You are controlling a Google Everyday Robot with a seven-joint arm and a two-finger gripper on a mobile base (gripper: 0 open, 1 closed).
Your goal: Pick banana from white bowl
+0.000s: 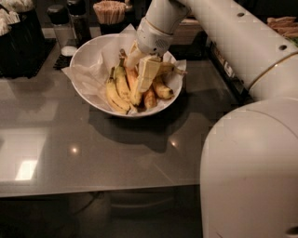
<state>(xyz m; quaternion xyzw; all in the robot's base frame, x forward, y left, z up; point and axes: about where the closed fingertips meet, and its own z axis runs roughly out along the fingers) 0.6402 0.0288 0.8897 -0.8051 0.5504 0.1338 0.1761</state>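
Note:
The white bowl (88, 51) with a crinkled paper liner stands at the back of the grey table and holds several bananas. The longest, curved yellow banana (113, 96) lies at the left of the pile, with its dark stem pointing up. Shorter yellow and orange-tinted bananas (160, 88) lie beside it. My gripper (136, 76) reaches down into the bowl from the upper right. Its cream fingers (147, 73) stand apart over the middle of the pile, just right of the long banana. They hide parts of the bananas under them.
A jar of wooden sticks (110, 11), shakers (59, 21) and a dark container (18, 42) stand behind and left of the bowl. A dark rack (223, 69) is on the right. My large white arm body (251, 172) fills the lower right.

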